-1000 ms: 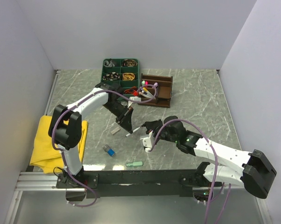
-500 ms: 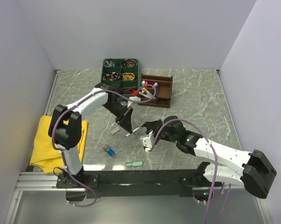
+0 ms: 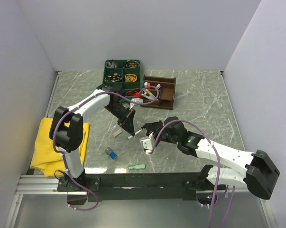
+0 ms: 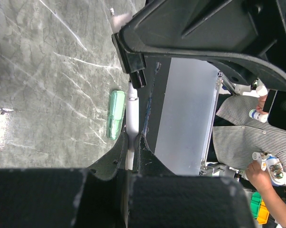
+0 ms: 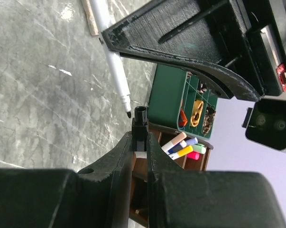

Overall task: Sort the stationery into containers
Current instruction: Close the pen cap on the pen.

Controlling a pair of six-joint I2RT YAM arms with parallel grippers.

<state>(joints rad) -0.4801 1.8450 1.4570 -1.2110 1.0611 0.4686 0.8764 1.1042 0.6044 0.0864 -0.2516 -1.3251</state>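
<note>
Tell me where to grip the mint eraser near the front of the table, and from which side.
Probably best: grip the mint eraser at mid-length, pinching across its narrow width, coming straight down from above. It lies flat on the table, long and thin, lengthwise left to right in the top view.

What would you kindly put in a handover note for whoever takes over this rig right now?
Left pincer: shut on a slim white pen.
Right pincer: shut on a small black cap, held close to the pen's tip, not on it.
Done: several pastel highlighters sit in the dark brown wooden organiser.
Left: cap and stow the pen. Then sort the mint green eraser, the small blue-capped piece and a pale bit, all loose on the grey marble table.
</note>
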